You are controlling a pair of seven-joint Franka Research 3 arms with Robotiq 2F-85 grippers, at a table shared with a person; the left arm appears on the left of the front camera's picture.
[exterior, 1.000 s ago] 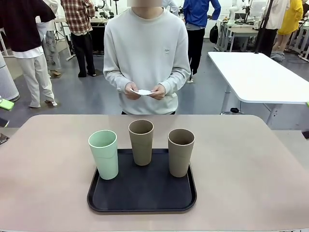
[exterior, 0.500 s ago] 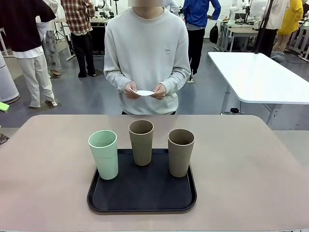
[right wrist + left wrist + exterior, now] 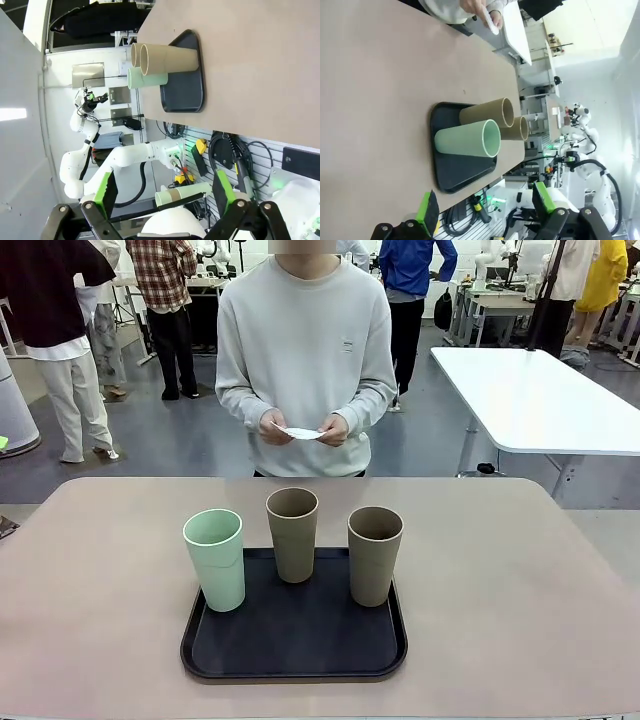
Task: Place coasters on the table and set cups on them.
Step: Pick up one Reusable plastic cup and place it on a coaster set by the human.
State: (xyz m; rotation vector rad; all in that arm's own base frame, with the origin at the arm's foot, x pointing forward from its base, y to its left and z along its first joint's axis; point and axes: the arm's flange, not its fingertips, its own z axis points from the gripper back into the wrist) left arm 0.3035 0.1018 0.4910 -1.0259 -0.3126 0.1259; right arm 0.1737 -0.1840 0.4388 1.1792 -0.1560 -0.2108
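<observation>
Workshop floor stretches behind, with bystanders (image 3: pixel 60 340) far off. Nearer, a wide beige counter (image 3: pixel 500 580) fills the scene. A person (image 3: pixel 305 350) in a pale sweatshirt stands at its far edge. On the counter's near middle sits a black tray (image 3: pixel 295 658) carrying all three cups: a mint cup (image 3: pixel 215 560) at the left and two brown cups (image 3: pixel 293 535) at the middle and right, upright and close together. The left tool (image 3: pixel 485 202) and right tool (image 3: pixel 164 191) hover well away from the cups, fingers spread wide, pinching nothing. Smallest, the thin white coasters (image 3: pixel 300 432) sit pinched between the person's hands (image 3: pixel 272 427) at waist height; none lies on the counter yet. Likely risks from here: the paper coasters may cling together or slide when laid down. A tall cup may tip if gripped off-centre or caught on the tray's rim. Spread fingers may also knock a neighbouring cup.
</observation>
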